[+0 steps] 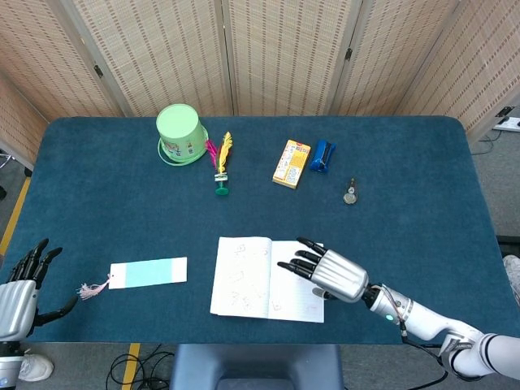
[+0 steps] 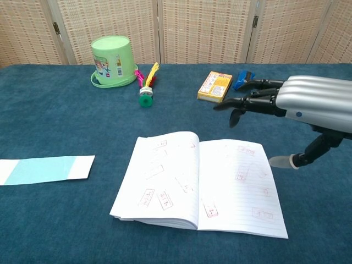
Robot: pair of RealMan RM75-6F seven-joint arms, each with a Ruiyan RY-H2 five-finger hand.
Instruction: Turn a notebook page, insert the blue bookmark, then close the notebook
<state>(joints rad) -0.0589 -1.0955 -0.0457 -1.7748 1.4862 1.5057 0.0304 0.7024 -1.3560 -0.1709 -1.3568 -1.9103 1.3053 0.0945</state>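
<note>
- While the notebook (image 1: 268, 279) is lying open and flat at the near edge of the table (image 1: 406, 162), the right hand (image 1: 329, 273) is hovering over its right-hand page with fingers spread and nothing in them.
- In the chest view that hand (image 2: 286, 102) is floating clear above the paper, fingertips pointing toward the spine, thumb hanging down beside the page's outer edge.
- The blue bookmark (image 1: 148, 272) is resting well off to the far side of the notebook from the right hand, flat on the cloth, its long axis running side to side toward the notebook, its pink tassel (image 1: 93, 288) trailing at the end farthest from the book.
- The left hand (image 1: 23, 286) is waiting at the table's corner just beyond that tassel, fingers apart and empty, and it is much the nearer hand to the bookmark.
- I'd judge the page turn looks unfinished, so the right hand going back to the open notebook seems next; for the bookmark, the left hand is only needing a short reach inward, while the right would be crossing the whole open book.
- Nothing is standing between the left hand and the bookmark, nor between the bookmark and the notebook's left page.
- Farther out from both hands, a green cup (image 1: 180, 134), a feathered shuttlecock (image 1: 221, 161), a yellow box (image 1: 292, 162), a small blue object (image 1: 323, 155) and a small round metal item (image 1: 350, 193) are sitting in a row toward the back, well away from the work.
</note>
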